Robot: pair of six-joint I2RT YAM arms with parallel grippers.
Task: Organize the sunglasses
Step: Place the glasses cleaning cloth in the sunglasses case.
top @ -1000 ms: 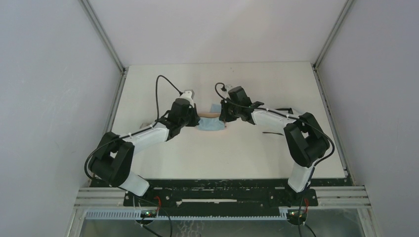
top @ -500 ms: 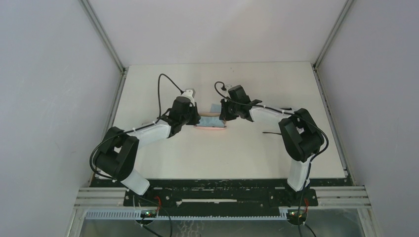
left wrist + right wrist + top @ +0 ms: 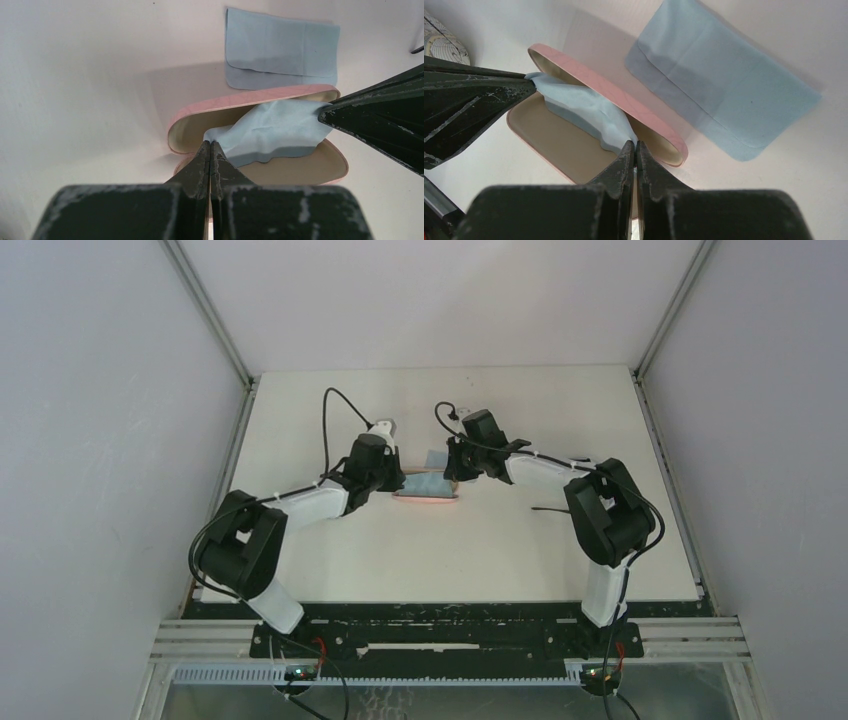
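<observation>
Sunglasses (image 3: pixel 551 509): only a thin dark sliver shows, lying on the table (image 3: pixel 450 555) at approx 3 o'clock of the pink case (image 3: pixel 428 498) in the top view. It's partly under the R arm, too small to be sure of, & neither gripper touches it.

Pink case sits mid-table, open like a clam, w/ beige lining showing & lid toward 12 o'clock. A light-blue cloth (image 3: pixel 272 131) lies across the inside, drawn out betw. the 2 grippers.

L gripper (image 3: pixel 210 146): fingers pressed tight together, pinching the cloth's end at the case's 9 o'clock end. R gripper (image 3: pixel 634 146): also clenched, nipping the opposite end of the same cloth at the 3 o'clock end. The 2 tips face each other across the case.

2nd cloth (image 3: pixel 280 50), same blue, lies flat w/ 1 edge folded over. It's on the table just past the lid at 12 o'clock; can't tell if it touches the case.

Grey-patterned case (image 3: pixel 439 42) peeks in at 10 o'clock of the R wrist view, beyond the L gripper & mostly cut off.
</observation>
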